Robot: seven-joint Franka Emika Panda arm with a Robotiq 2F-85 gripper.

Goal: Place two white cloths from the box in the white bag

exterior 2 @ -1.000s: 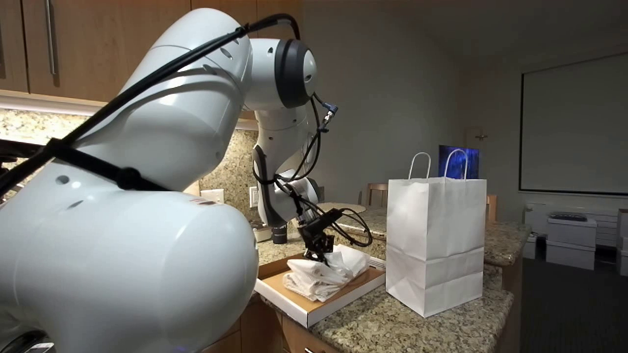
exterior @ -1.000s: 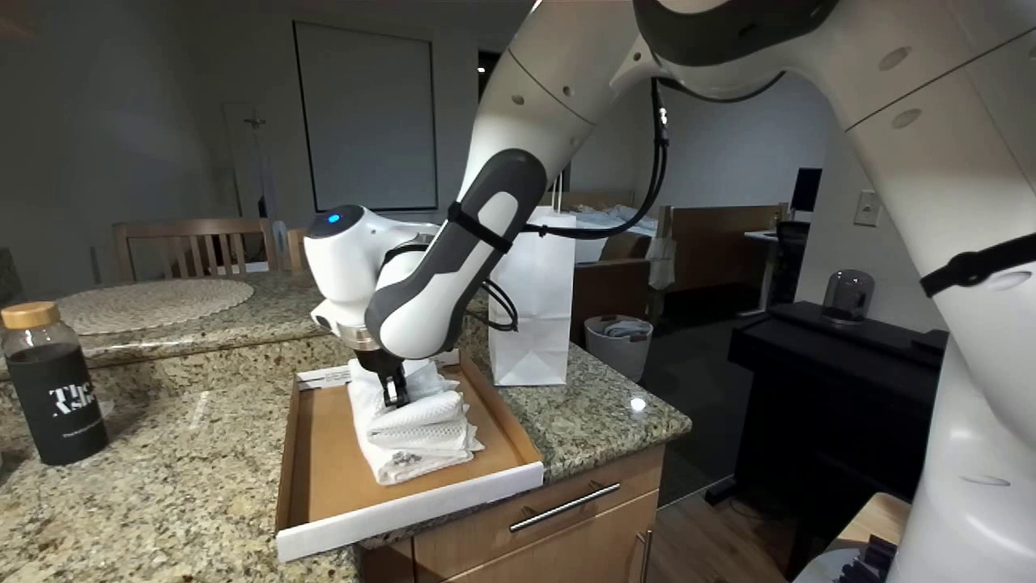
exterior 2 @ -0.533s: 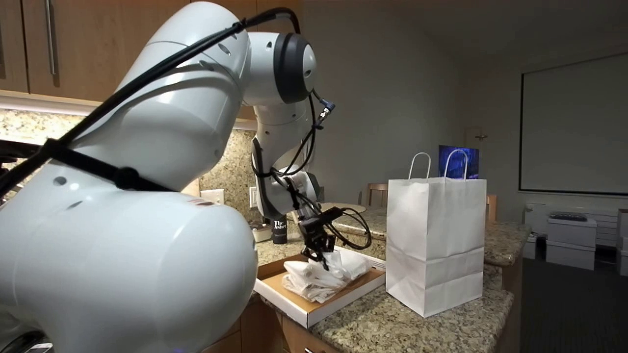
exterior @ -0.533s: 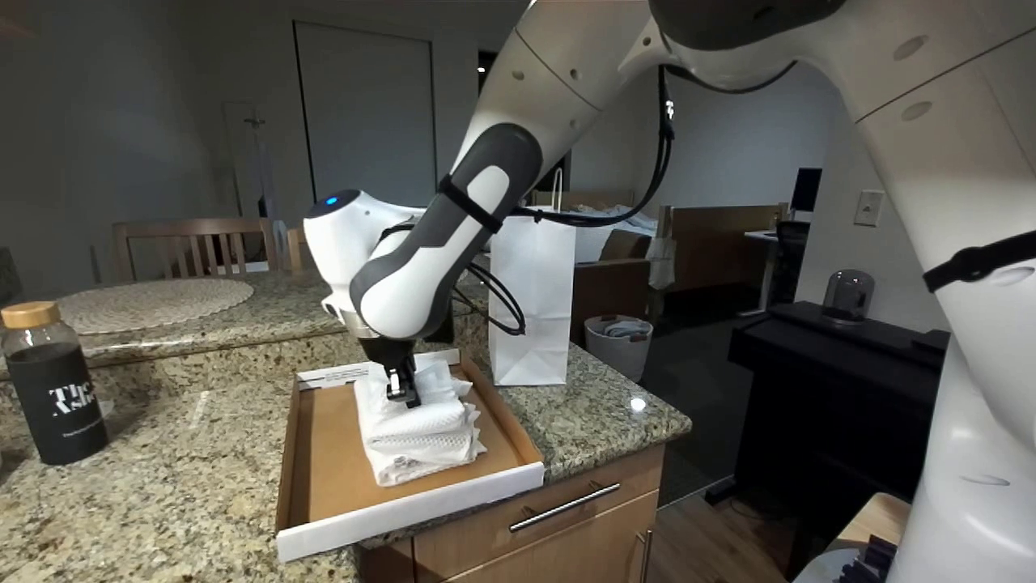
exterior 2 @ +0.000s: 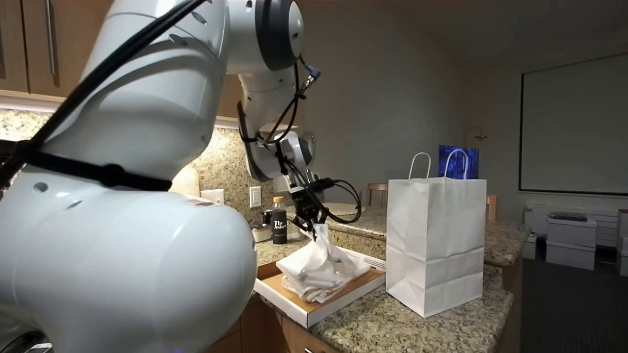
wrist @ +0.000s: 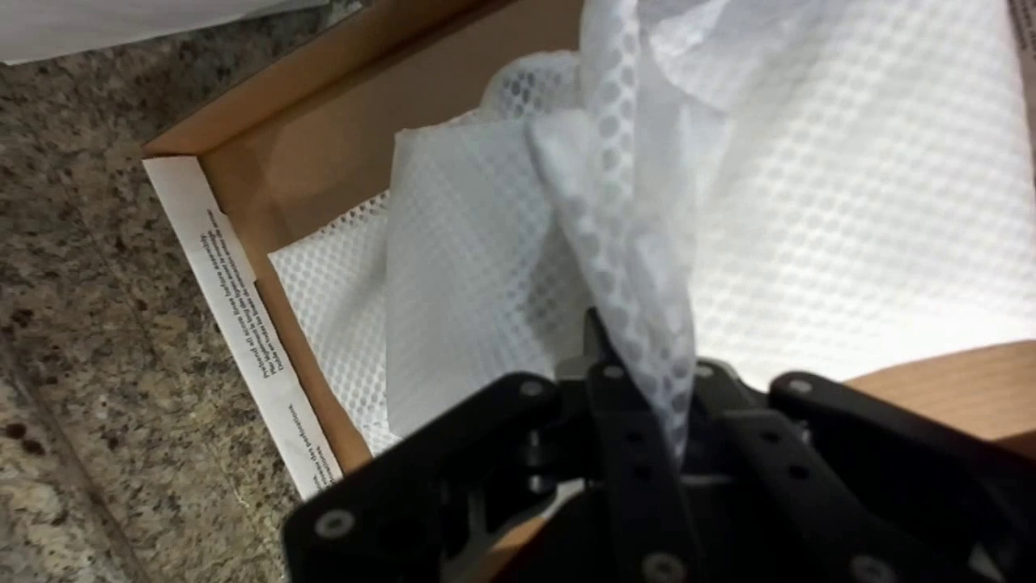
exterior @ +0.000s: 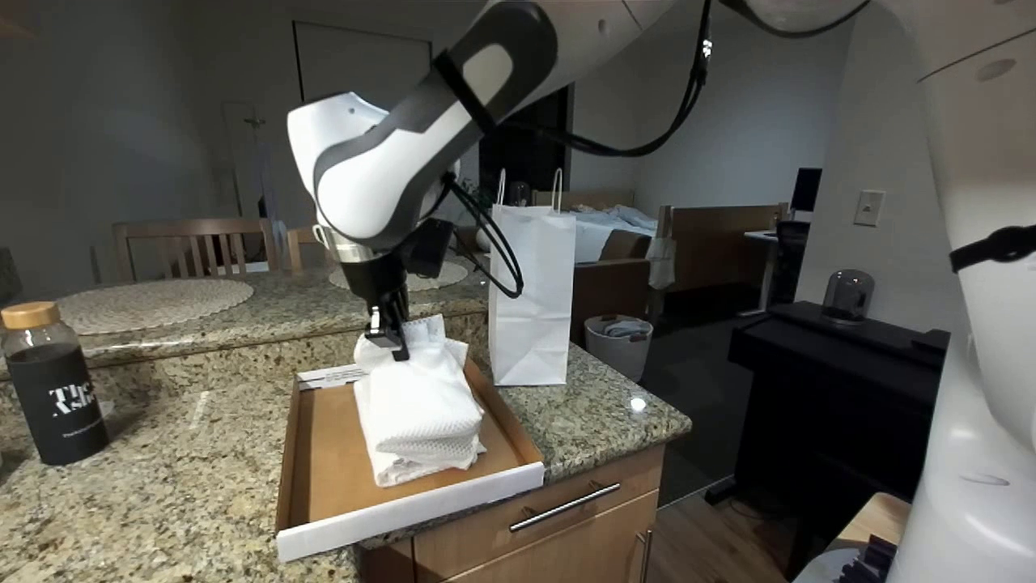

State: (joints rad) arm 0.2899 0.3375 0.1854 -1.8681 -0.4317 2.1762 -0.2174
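A shallow cardboard box (exterior: pixel 324 530) with white outer walls sits on the granite counter and holds a stack of white textured cloths (exterior: pixel 392 471). My gripper (exterior: pixel 388 336) is above the box and shut on the top white cloth (exterior 2: pixel 319 257). In the wrist view a pinched fold of this cloth (wrist: pixel 639 267) rises between the fingers (wrist: pixel 647 380). The cloth's lower part still drapes over the stack. The white bag (exterior 2: pixel 434 240) stands upright beside the box, with two handles up; it also shows in an exterior view (exterior: pixel 530 300). The bag's inside is hidden.
A dark bottle with a wooden lid (exterior: pixel 55 389) stands on the counter on the far side of the box from the bag. A raised granite ledge (exterior: pixel 218 364) with round woven mats (exterior: pixel 154 304) runs behind the box. The counter edge lies close to box and bag.
My gripper has risen from the stack with a fold of the top cloth pinched in it. That cloth is pulled up into a peak. Box and bag have not moved.
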